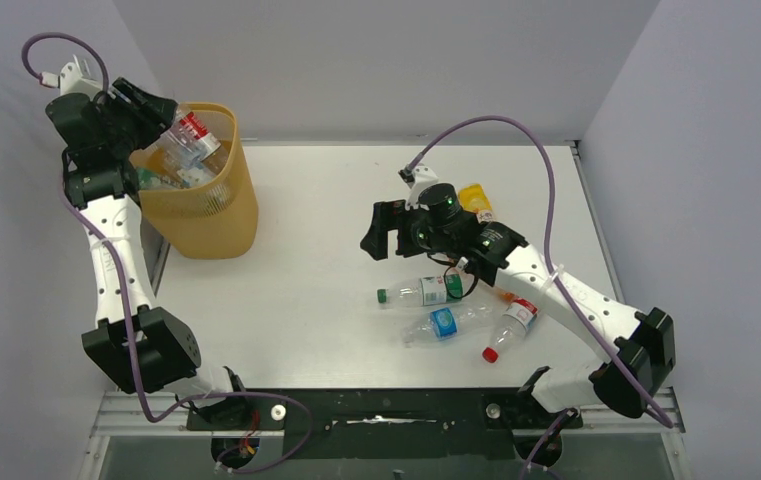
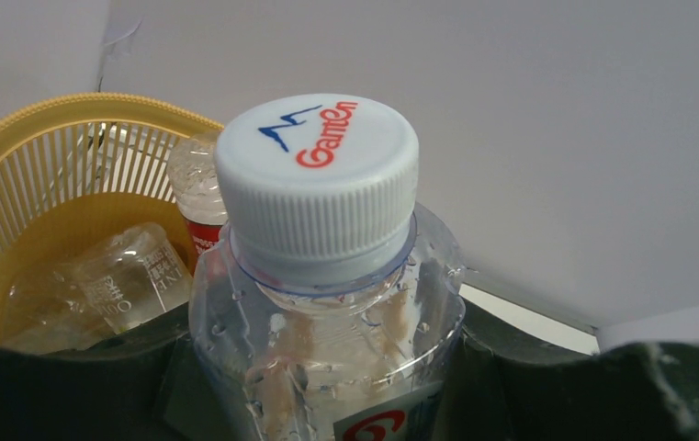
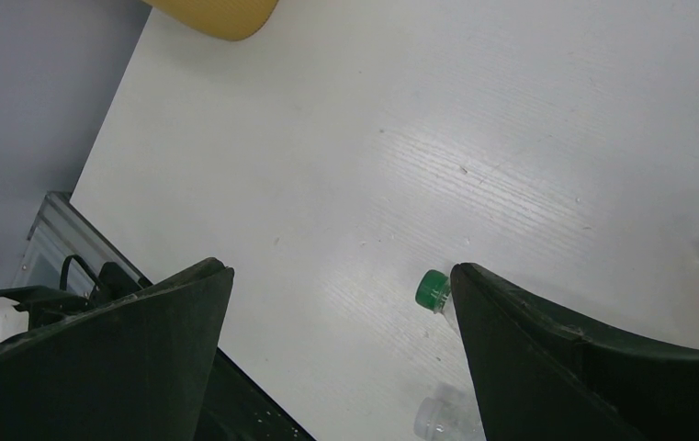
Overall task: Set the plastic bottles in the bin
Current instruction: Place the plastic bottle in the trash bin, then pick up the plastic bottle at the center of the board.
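Bottle (image 1: 188,140) in left gripper (image 1: 160,117) above bin (image 1: 221,218)

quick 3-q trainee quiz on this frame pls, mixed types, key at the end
1. True or false: the left gripper is shut on a white-capped bottle held over the bin.
2. The right gripper is: A open, holding nothing; B shut on a bottle; C inside the bin.
3. Fill in: the lying bottle nearest the right gripper's fingers has a ____ cap.

Key: 1 true; 2 A; 3 green.
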You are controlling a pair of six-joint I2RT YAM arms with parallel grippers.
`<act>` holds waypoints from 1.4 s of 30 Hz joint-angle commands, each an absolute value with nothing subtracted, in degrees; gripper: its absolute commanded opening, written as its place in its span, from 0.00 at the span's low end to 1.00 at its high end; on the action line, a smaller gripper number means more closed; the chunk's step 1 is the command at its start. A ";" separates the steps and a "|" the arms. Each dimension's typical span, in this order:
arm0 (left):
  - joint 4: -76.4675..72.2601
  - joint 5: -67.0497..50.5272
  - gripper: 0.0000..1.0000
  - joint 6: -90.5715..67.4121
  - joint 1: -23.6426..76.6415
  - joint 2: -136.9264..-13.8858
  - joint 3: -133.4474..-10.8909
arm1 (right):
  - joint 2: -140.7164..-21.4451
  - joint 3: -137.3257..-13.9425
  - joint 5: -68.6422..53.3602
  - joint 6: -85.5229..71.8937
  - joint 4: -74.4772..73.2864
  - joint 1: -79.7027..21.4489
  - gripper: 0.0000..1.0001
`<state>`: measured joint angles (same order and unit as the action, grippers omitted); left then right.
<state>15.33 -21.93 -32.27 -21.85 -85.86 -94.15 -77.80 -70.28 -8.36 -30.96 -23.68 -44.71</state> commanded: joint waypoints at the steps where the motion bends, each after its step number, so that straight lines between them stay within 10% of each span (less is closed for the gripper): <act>1: 14.84 -18.50 0.48 -30.42 -21.98 -84.85 -93.99 | -78.43 -71.80 -8.62 -31.40 -21.70 -44.83 0.94; 5: 15.93 -17.94 0.56 -30.15 -21.90 -85.84 -94.71 | -78.55 -72.02 -8.54 -31.38 -21.88 -44.83 0.94; 9: 17.71 -16.87 0.85 -29.09 -20.67 -86.43 -95.81 | -78.66 -72.37 -8.45 -31.21 -22.06 -44.82 0.94; 28: 20.67 -20.97 0.86 -29.44 -14.62 -83.71 -99.66 | -77.54 -70.06 -5.98 -31.38 -22.20 -43.64 0.96; 42: 25.92 -17.79 0.86 -25.96 11.31 -85.64 -103.19 | -77.13 -71.93 3.48 -27.94 -33.69 -18.28 0.97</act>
